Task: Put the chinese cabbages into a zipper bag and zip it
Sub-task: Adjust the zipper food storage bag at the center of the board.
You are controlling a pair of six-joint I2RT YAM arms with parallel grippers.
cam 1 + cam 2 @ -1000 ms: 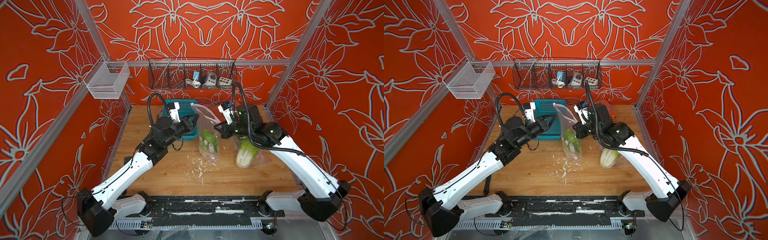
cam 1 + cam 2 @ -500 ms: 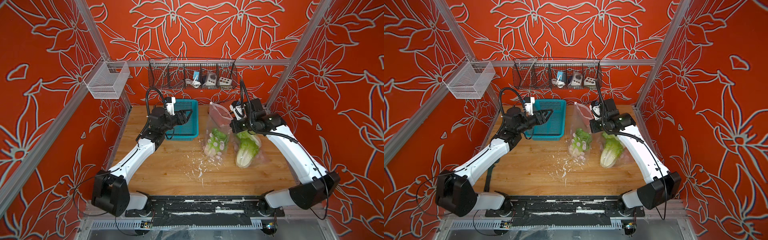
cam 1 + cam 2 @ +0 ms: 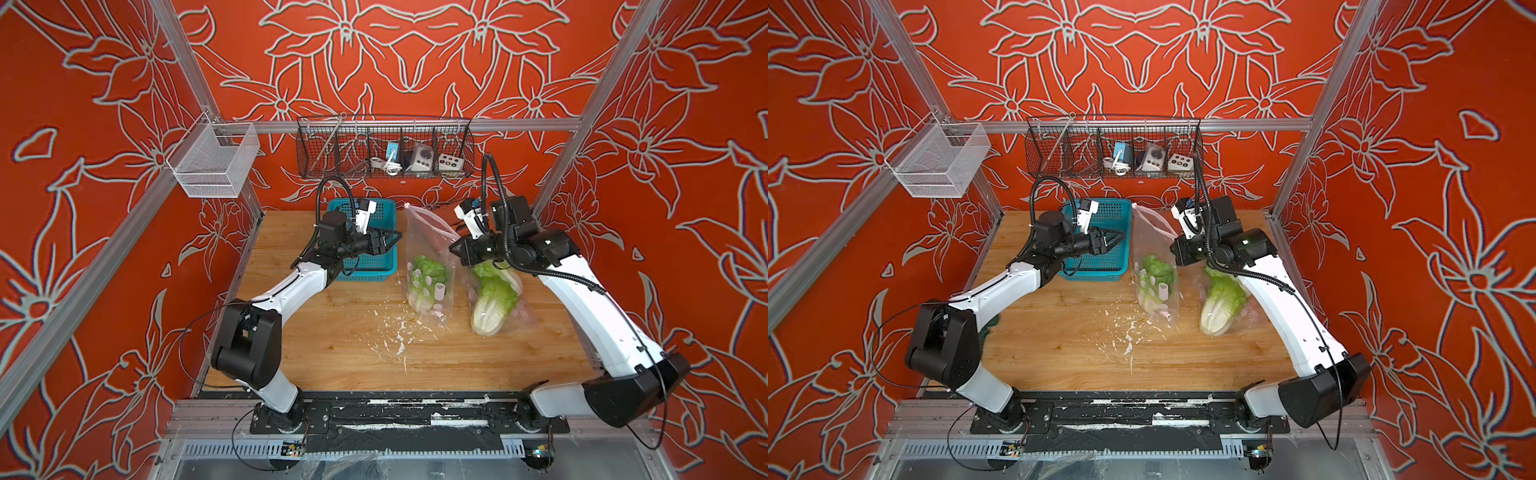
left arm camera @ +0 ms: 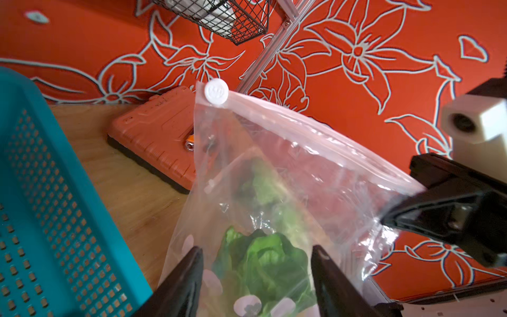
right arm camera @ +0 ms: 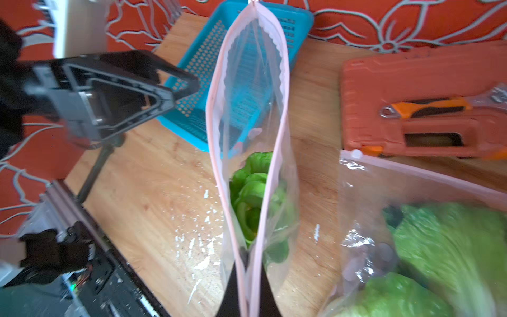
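A clear zipper bag (image 3: 430, 245) (image 3: 1152, 245) hangs upright with its mouth open in the right wrist view (image 5: 247, 96). One chinese cabbage (image 3: 426, 278) (image 5: 252, 192) sits inside it. My right gripper (image 3: 454, 248) (image 5: 248, 260) is shut on the bag's pink rim. Beside the bag, over the teal basket (image 3: 374, 266), my left gripper (image 3: 392, 239) (image 4: 256, 248) stands open, holding nothing. The bag's white slider (image 4: 216, 91) sits at the far end of the zip. A second cabbage (image 3: 494, 299) (image 3: 1221, 299) lies on the table under my right arm, inside another clear bag (image 5: 365, 208).
An orange tool case (image 5: 422, 104) with a wrench on it lies behind the bags near the back wall. A black wire rack (image 3: 384, 147) hangs on the back wall and a white mesh box (image 3: 214, 164) on the left. White scraps (image 3: 392, 332) litter the wooden table.
My left gripper opened wider and came down beside the bag, over the teal basket. My right gripper stayed shut on the bag, which swung slightly.
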